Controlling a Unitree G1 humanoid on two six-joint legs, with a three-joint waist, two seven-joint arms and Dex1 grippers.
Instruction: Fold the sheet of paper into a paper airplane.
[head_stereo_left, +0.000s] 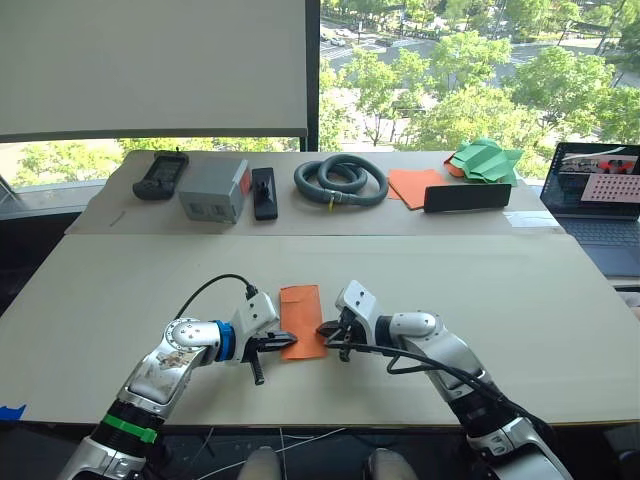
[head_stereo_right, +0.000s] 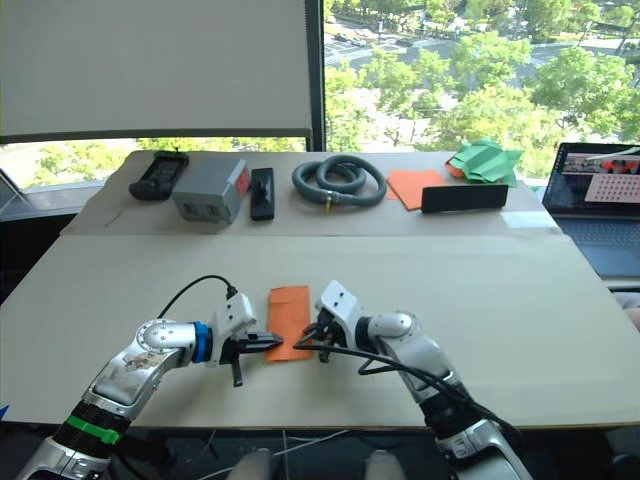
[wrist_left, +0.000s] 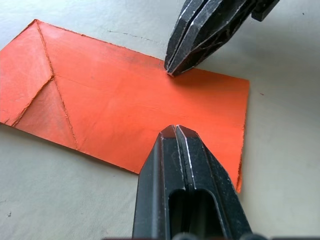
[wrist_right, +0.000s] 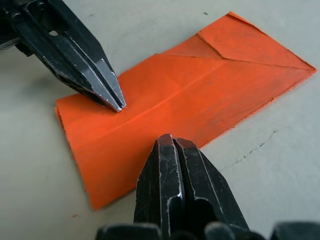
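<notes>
The sheet of paper (head_stereo_left: 300, 308) lies flat on the near table, an orange strip folded in half lengthwise with diagonal creases at its far end (wrist_left: 40, 95). My left gripper (head_stereo_left: 288, 341) is shut, and its tip (wrist_left: 175, 130) rests on the strip's left side near the near end. Opposite it, my right gripper (head_stereo_left: 322, 329) is also shut, its tip (wrist_right: 167, 138) touching the strip's right edge. The two tips face each other across the paper's width. Neither one holds paper between its fingers.
On the far table stand a black handheld device (head_stereo_left: 160, 175), a grey box (head_stereo_left: 213, 190), a coiled hose (head_stereo_left: 341, 181), a flat orange sheet (head_stereo_left: 413, 186), a black bar (head_stereo_left: 467, 197) and a green folded paper pile (head_stereo_left: 485, 160). A laptop (head_stereo_left: 600, 195) sits at the right.
</notes>
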